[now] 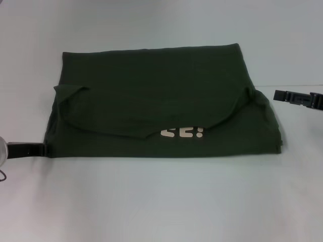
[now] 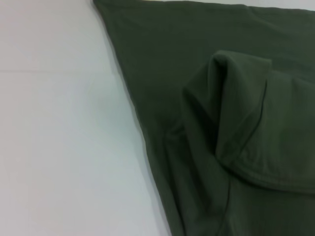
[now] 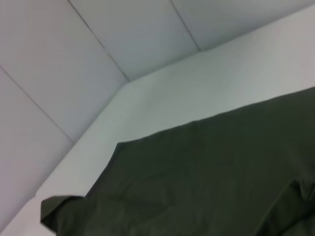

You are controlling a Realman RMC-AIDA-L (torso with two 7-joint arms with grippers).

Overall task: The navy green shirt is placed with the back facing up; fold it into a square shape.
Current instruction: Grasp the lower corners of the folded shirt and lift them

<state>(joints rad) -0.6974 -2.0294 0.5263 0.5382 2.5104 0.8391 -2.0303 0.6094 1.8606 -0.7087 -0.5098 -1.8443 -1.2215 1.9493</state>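
Across the middle of the white tabletop [image 1: 151,201] lies the navy green shirt [image 1: 151,85], folded into a wide, roughly rectangular block. Its far edge runs straight and nearly level; its near edge is also straight, ending in a squared corner on the right. An upper layer is folded down over the lower one, and its curved hem dips toward the near edge, where part of a pale printed marking [image 1: 182,132] shows just below it. On each side a sleeve fold bulges out slightly, so the side edges are uneven; the left wrist view shows that rolled fold [image 2: 246,118] lying on flat cloth beside a clean diagonal edge.

Bare tabletop surrounds the shirt on every side, with the widest band in front.

The left hand [image 1: 31,149] sits low at the shirt's near-left corner, its tip touching the cloth; whether it pinches the fabric cannot be told. The right hand [image 1: 282,96] hovers just off the right edge, apart from the cloth, its state unclear.
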